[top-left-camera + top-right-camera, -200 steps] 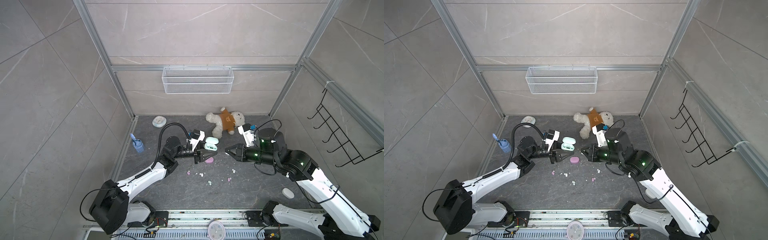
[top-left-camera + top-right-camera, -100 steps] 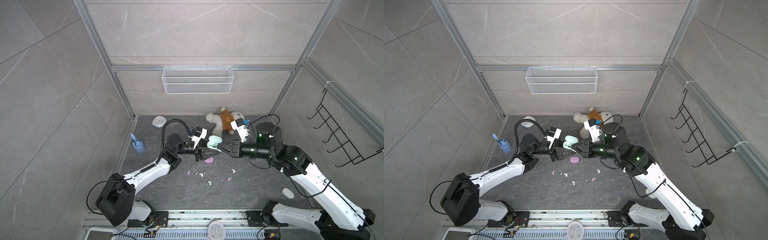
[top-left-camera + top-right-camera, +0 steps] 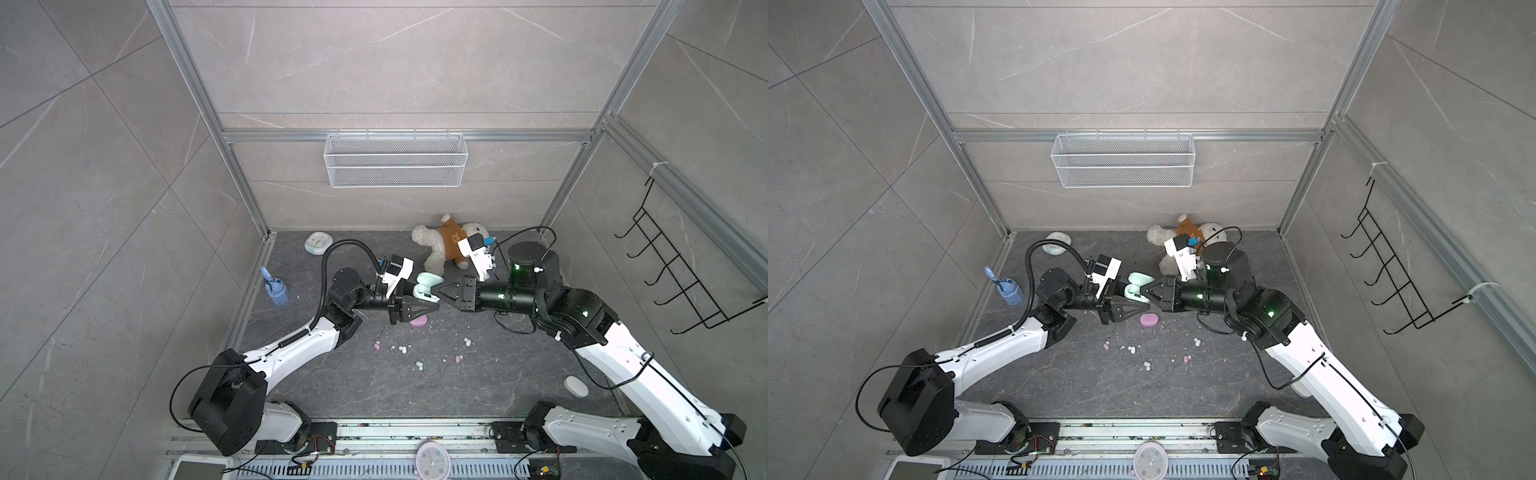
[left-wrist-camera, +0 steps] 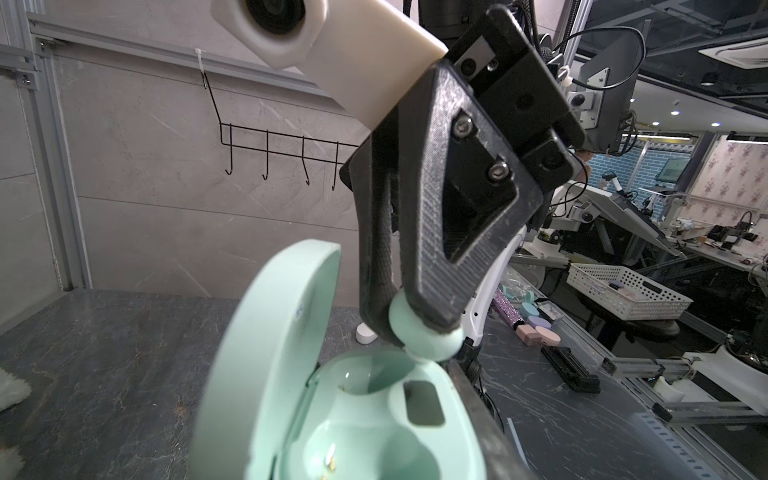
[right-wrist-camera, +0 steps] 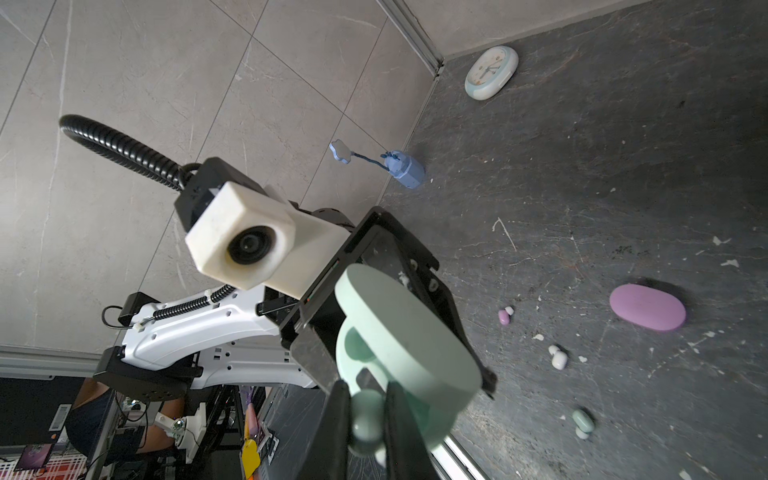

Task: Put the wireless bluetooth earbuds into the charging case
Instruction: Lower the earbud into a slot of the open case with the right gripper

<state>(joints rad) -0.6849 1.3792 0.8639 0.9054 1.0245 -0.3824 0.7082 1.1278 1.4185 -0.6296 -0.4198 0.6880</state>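
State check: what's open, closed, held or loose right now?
Mint-green plastic charging case: lid open, both sockets empty, held in the left gripper's jaws.
Mint-green glossy earbud: clamped in the right gripper's jaws, at the case's rim, not seated.
Pink oval plastic case: closed, on the dark tabletop.
White oval plastic case: closed, on the tabletop.
Loose earbuds: pink, white, mint, on the tabletop.

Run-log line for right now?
left claw: shut on mint case | right claw: shut on mint earbud | earbud at case rim, not seated
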